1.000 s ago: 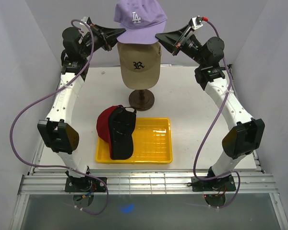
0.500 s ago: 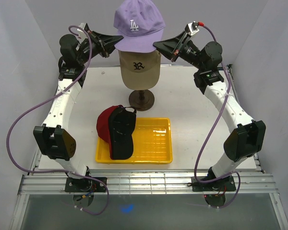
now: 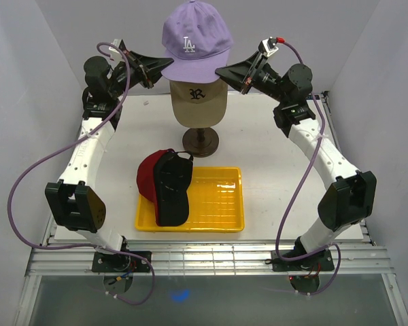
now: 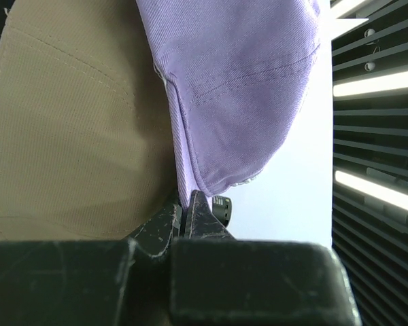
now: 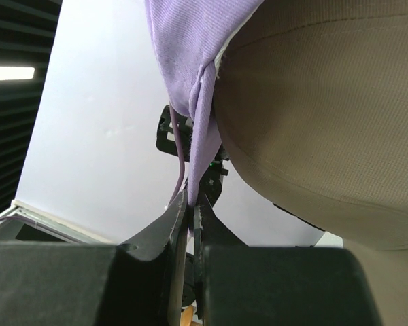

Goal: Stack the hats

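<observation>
The lavender hat (image 3: 196,39) with a white "LA" logo hangs over the tan hat (image 3: 198,100), which sits on the mannequin head. My left gripper (image 3: 170,63) is shut on the lavender hat's left edge (image 4: 211,88). My right gripper (image 3: 219,70) is shut on its right edge (image 5: 190,61). The tan hat shows close beside both grippers in the left wrist view (image 4: 75,136) and the right wrist view (image 5: 326,115). A black hat (image 3: 171,190) lies on a red hat (image 3: 146,175) at the left end of the yellow tray.
The mannequin head stands on a dark round wooden base (image 3: 200,141) at the table's middle back. The yellow tray (image 3: 217,204) lies in front of it. White walls close in the left, right and back sides.
Both grippers have carried the lavender hat slightly down, closer onto the tan hat. The hats in the tray have not moved.
</observation>
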You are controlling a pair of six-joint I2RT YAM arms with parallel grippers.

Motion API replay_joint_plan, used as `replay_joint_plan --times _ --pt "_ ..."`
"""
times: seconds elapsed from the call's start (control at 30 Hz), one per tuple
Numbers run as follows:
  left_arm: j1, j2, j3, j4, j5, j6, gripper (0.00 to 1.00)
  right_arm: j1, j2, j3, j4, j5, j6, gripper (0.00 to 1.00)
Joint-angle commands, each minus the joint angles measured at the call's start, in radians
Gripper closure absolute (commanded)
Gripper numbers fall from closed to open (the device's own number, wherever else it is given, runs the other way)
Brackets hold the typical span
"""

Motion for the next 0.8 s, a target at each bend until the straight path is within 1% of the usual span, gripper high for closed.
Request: replay_joint_plan --times 0.0,0.2,0.4,0.5,0.6,0.73,0.77 --pt "0.005 -0.039 -0.025 -0.011 0.089 0.062 1.00 -0.016 -0.052 0.016 0.105 -0.001 -0.013 0.92" --pt "0.005 -0.027 -0.008 -0.001 0.112 0.069 1.00 -0.020 -0.040 0.039 0.074 -0.010 -0.019 0.92" --pt "0.005 -0.043 -0.062 0.028 0.151 0.099 1.00 -0.032 -0.061 -0.058 0.120 -0.007 0.005 0.92" --pt "0.005 -0.034 -0.062 0.061 0.177 0.100 1.00 -0.035 -0.053 -0.061 0.136 -0.008 0.019 0.92" --pt "0.005 0.002 0.006 0.075 0.197 0.095 1.00 -0.035 -0.029 -0.004 0.110 -0.011 0.024 0.92" --pt "0.005 0.055 0.104 0.083 0.201 0.076 1.00 -0.042 0.045 0.140 0.044 -0.018 0.021 0.92" --pt "0.005 0.067 0.143 0.086 0.201 0.066 1.00 -0.042 0.062 0.211 0.030 -0.021 0.025 0.92"
